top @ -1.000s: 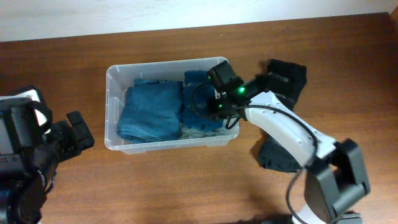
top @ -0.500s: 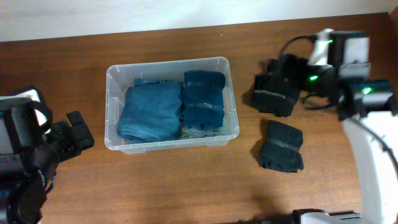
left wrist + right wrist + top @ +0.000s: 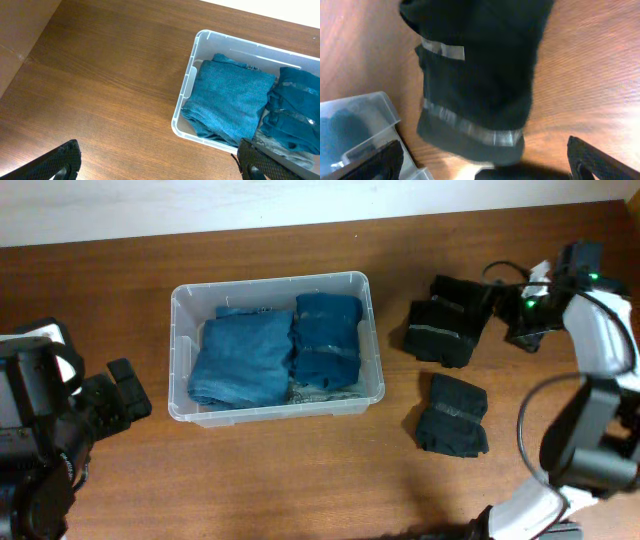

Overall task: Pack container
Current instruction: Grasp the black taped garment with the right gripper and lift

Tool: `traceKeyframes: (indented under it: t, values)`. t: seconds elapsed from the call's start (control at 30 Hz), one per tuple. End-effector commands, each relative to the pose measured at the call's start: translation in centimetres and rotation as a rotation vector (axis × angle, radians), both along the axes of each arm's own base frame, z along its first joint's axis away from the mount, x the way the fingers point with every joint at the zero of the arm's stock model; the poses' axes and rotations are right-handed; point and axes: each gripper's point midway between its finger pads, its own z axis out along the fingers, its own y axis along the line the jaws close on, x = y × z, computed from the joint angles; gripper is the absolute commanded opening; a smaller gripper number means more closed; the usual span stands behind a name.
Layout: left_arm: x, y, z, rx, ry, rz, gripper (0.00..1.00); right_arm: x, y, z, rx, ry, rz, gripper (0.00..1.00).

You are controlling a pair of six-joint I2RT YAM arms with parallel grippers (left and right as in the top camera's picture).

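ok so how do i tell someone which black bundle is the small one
Find the clear bin of blue clothes in the middle of the table; two black folded bundles lie to its right. You want the smaller bundle, off the bin's front right corner. It lies alone, while the bigger bundle sits farther back, near the right claw.

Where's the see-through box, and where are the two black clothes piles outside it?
container (image 3: 177, 352), overhead view, on its left wall.
upper black bundle (image 3: 441, 332), overhead view, on its middle.
lower black bundle (image 3: 452, 416), overhead view, on its middle.
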Motion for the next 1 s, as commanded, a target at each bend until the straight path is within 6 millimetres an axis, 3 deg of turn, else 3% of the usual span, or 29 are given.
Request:
traceKeyframes:
  t: [0.0,0.1,0.27,0.43,0.5,0.67,0.83,0.87,0.97]
  values:
    - [0.0,0.0,0.1,0.003,-0.002,-0.004,1.0,0.8,1.7,-2.7,0.12,-0.005,0.063,0.97]
    - [0.0,0.0,0.1,0.003,-0.002,-0.004,1.0,1.6,2.3,-4.2,0.178,-0.012,0.077,0.96]
    - [0.0,0.0,0.1,0.002,-0.002,-0.004,1.0,1.8,3.1,-6.7,0.235,0.017,0.086,0.81]
    - [0.0,0.0,0.1,0.003,-0.002,-0.004,1.0,1.6,3.8,-7.4,0.231,0.042,0.1,0.31]
    - [0.0,0.0,0.1,0.003,-0.002,-0.004,1.0,1.4,3.9,-7.0,0.234,0.047,0.099,0.21]
    - [0.0,0.0,0.1,0.003,-0.002,-0.004,1.0,0.7,4.3,-2.2,0.216,-0.001,0.108,0.16]
    - [0.0,0.0,0.1,0.002,-0.002,-0.004,1.0,0.0,6.8,7.7,0.134,-0.215,0.182,0.15]
    - [0.0,0.0,0.1,0.002,-0.002,-0.004,1.0,-0.7,8.4,11.1,0.114,-0.3,0.226,0.15]
    - [0.0,0.0,0.1,0.003,-0.002,-0.004,1.0,-2.4,12.3,17.2,0.092,-0.454,0.312,0.13]
